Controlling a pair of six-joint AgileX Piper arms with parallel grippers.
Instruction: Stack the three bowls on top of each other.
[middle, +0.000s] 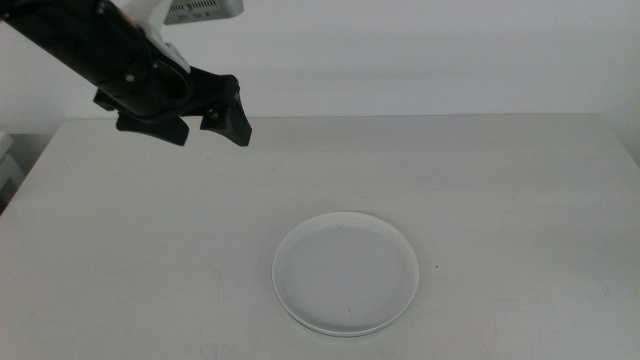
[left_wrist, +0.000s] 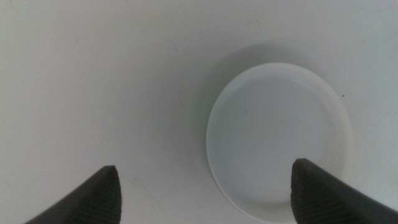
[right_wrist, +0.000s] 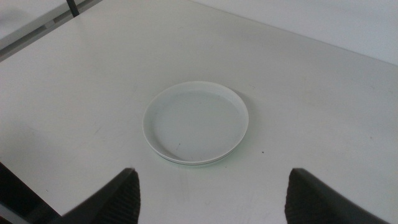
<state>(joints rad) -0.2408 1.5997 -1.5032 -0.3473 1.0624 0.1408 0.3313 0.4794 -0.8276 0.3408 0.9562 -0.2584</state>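
One pile of shallow round dishes sits near the front of the pale surface (middle: 120, 230): a white plate-like bowl (middle: 346, 272) on top, with only thin edges of others showing beneath its rim, so the grey and mint ones cannot be told apart. The left hand (middle: 212, 122) hangs high over the far left, well apart from the pile, jaws wide and empty. The right hand (right_wrist: 211, 196), out of the middle view, is also spread wide with nothing in it. The stacking looks done; the likeliest trouble is a low pass by either hand clipping the rim and sliding the top bowl off.
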